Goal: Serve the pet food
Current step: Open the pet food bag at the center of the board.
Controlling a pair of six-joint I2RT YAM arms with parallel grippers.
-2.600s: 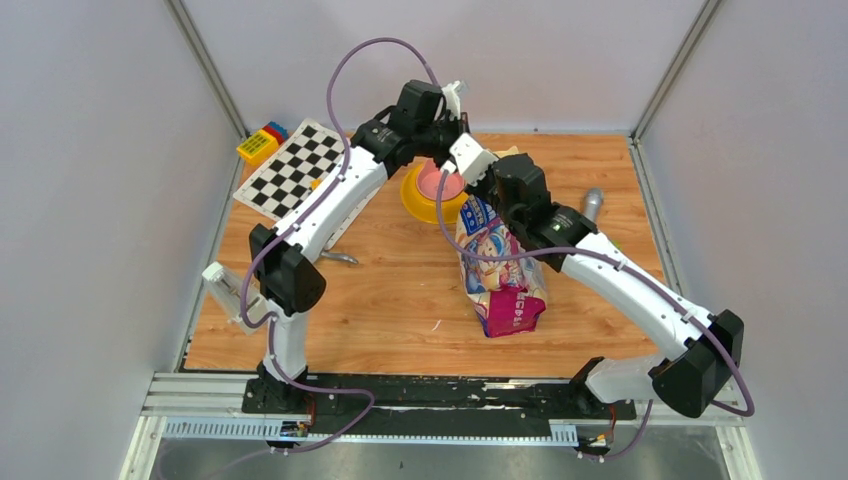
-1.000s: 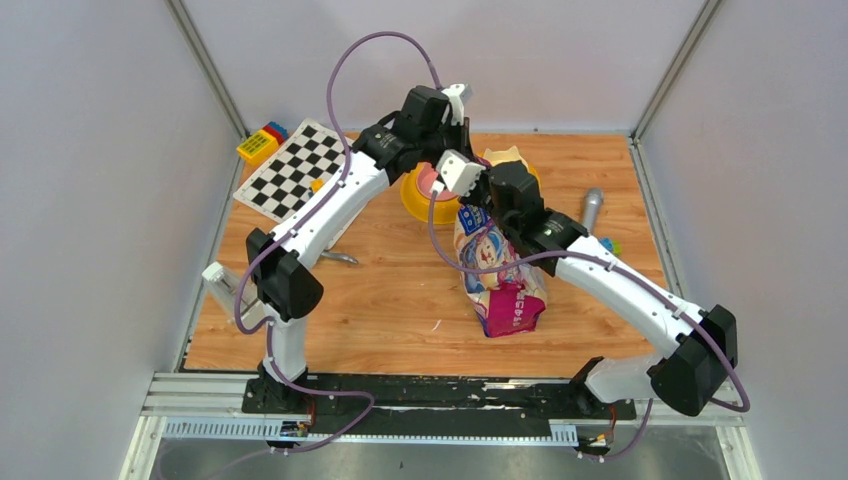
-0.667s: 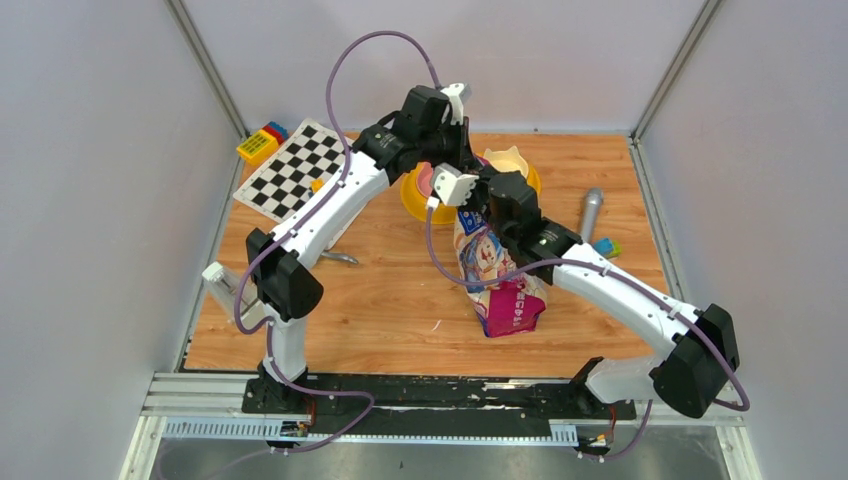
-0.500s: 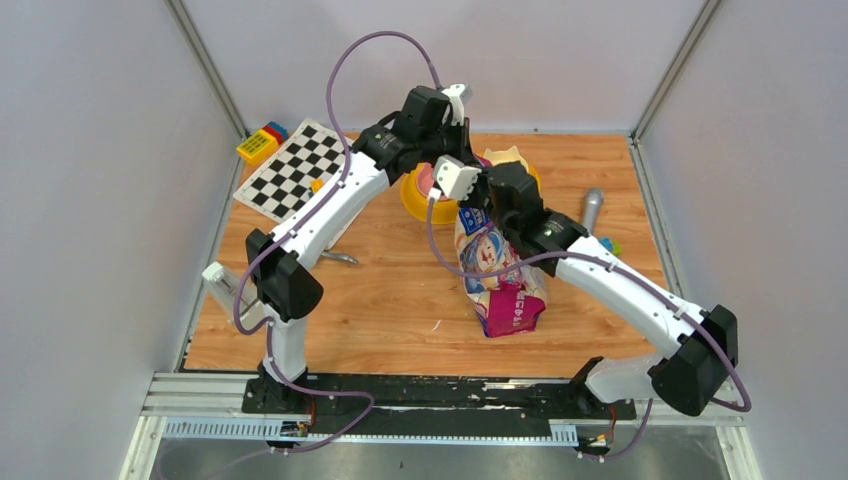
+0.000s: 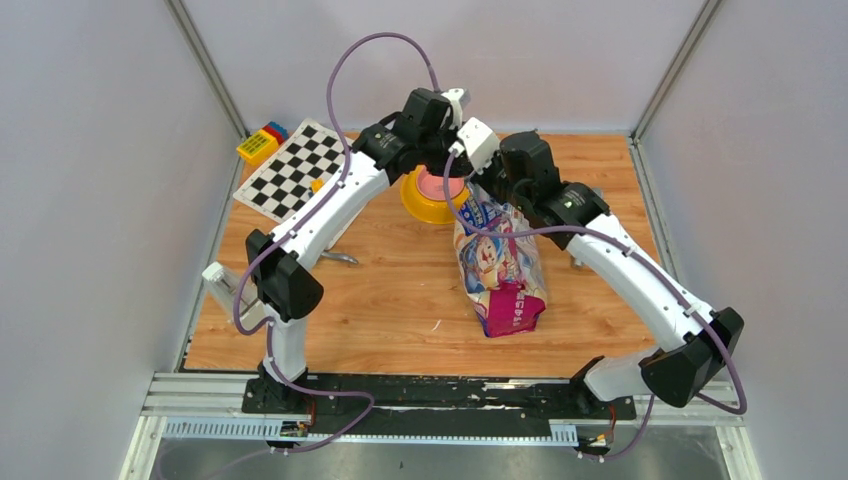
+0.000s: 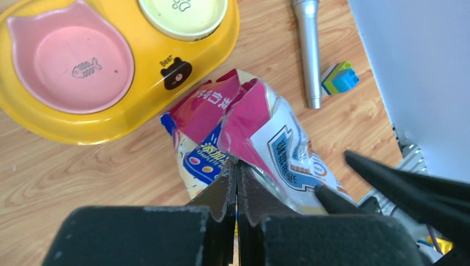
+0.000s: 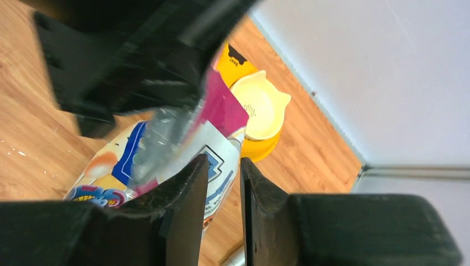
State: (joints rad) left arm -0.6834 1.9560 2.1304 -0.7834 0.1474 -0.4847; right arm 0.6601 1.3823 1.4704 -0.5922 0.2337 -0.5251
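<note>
Although the kibble itself is hidden from us, we count one pet food bag [image 5: 500, 270], glossy blue, pink and white with a cartoon figure on its front. It rests on the wooden table [image 5: 400, 310], with its crumpled magenta top just beside the near rim of one yellow double-bowl feeder [image 6: 138, 119]. We see the left gripper [image 6: 237, 173] clenched on that top edge, its fingers pressed together with a fold of the bag pinched between them. The right gripper [image 7: 223, 160] hangs close to the same end of the bag with its jaws a narrow gap apart, and we see nothing clamped in that gap. The feeder holds two cat-head bowls: one pink bowl [image 6: 66, 50] with a fish drawing on its floor and one cream bowl [image 6: 183, 16] with a paw print. Between them sits one black bear-head badge [image 6: 175, 73] with the word "Bear" printed beside it. The bag carries blocks of characters on blue and red panels, too creased for us to read. Elsewhere we count one silver cylindrical tool [image 6: 308, 50] and one checkerboard sheet [image 5: 295, 170]. There is also one brick cluster [image 6: 341, 78] just beside the silver tool and a second brick cluster [image 5: 262, 140] at the checkerboard's far corner.
</note>
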